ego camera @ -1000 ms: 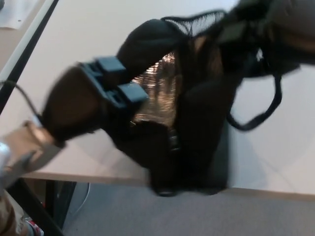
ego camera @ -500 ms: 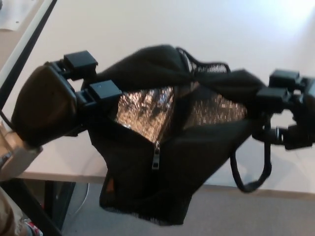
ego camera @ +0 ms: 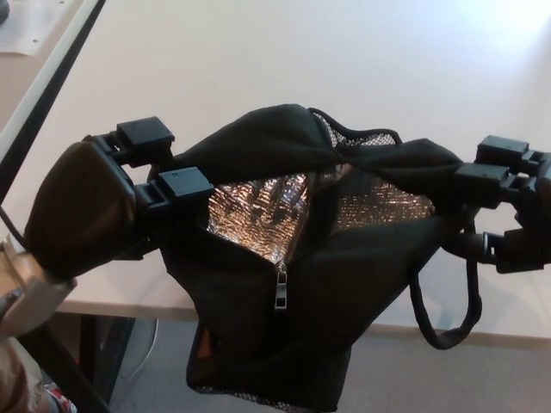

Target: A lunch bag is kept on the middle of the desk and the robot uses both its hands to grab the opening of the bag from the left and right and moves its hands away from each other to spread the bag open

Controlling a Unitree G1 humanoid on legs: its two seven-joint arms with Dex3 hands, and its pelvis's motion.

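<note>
From my seat I see the lunch bag (ego camera: 293,284) as a soft black fabric bag, its mouth pulled wide so the crinkled silver foil lining (ego camera: 258,211) shows inside. A zipper pull (ego camera: 281,288) hangs at the bottom of the V where the two zipped edges meet. A patch of black mesh (ego camera: 362,138) shows along the far rim, and a black carry strap (ego camera: 456,310) loops down from the bag's right end. A small orange tag (ego camera: 203,342) sits low on the front panel.

The table (ego camera: 258,60) is pale cream and plain, with its near edge crossing the lower part of the view; below it lies grey floor (ego camera: 448,379). A dark strip runs along the table's left border, with a sheet of paper (ego camera: 26,21) beyond it in the upper corner.

The bag hangs stretched between the two hands at the near edge of the table, its lower part drooping past that edge over the floor. The left robot hand (ego camera: 151,172) is clamped on the left rim of the opening, its blocky fingers (ego camera: 185,182) pressed onto the fabric. The right robot hand (ego camera: 508,194) grips the right rim in the same way, at about the same height, so the opening is drawn taut between them.
</note>
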